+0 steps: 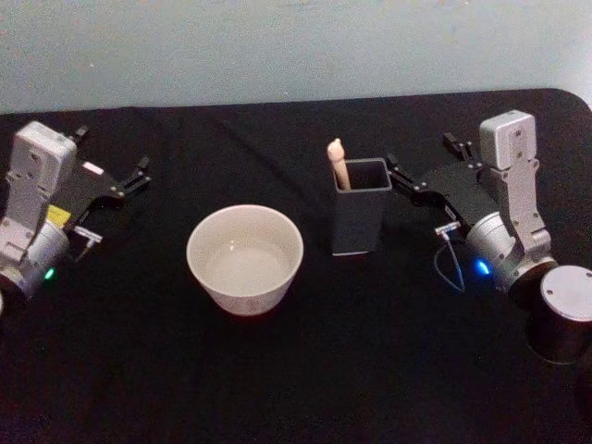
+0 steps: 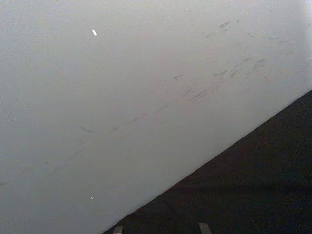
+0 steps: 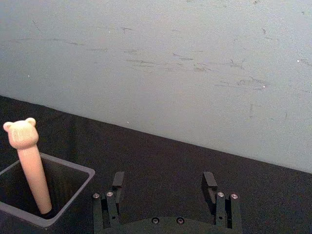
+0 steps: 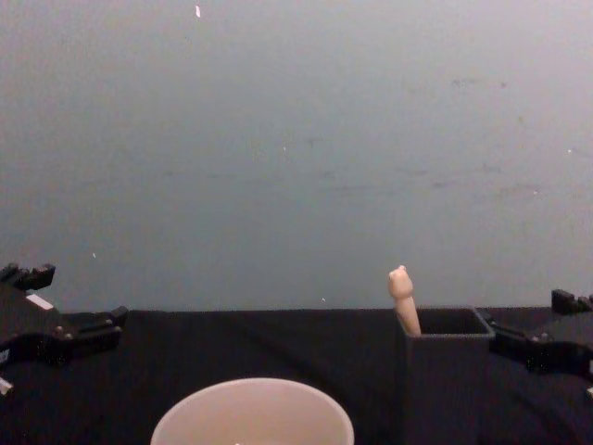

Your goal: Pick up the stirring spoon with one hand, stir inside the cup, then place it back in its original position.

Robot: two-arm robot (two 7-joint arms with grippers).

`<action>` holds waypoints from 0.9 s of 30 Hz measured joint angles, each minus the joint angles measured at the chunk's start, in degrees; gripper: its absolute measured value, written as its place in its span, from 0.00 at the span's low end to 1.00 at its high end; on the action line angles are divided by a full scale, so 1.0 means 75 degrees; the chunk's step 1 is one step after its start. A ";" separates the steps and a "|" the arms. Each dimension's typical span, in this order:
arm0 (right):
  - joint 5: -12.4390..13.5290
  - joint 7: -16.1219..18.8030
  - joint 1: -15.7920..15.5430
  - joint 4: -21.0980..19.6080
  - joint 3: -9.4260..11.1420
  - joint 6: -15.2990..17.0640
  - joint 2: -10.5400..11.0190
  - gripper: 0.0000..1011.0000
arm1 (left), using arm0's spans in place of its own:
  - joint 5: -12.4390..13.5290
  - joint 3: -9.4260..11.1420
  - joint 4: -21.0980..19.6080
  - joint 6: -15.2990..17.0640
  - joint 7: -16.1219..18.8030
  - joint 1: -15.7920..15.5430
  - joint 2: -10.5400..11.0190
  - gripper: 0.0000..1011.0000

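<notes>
We see the spoon (image 1: 339,163) standing in the grey box (image 1: 360,218), leaning on its left back corner, bear head up. The cup (image 1: 245,258) sits just left of the box, not touching. The right hand (image 1: 421,164) waits spread wide just right of the box, holding nothing. The left hand (image 1: 111,163) rests far left, spread wide too, with a white label (too small to read). The right wrist view shows the bear's ears; the head view does not.
</notes>
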 joint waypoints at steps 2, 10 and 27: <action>0.0001 -0.0001 0.0000 0.0000 0.0000 -0.0002 0.0000 0.99 | 0.0000 0.0000 0.0000 0.0000 0.0000 0.0000 0.0000 0.99; 0.0005 -0.0001 0.0000 0.0000 0.0000 -0.0004 -0.0001 0.99 | 0.0000 0.0000 0.0000 0.0000 0.0000 0.0000 0.0000 0.99; 0.0005 -0.0001 -0.0001 0.0000 0.0000 -0.0004 -0.0001 0.99 | 0.0000 0.0000 0.0000 0.0000 0.0000 0.0000 0.0000 0.99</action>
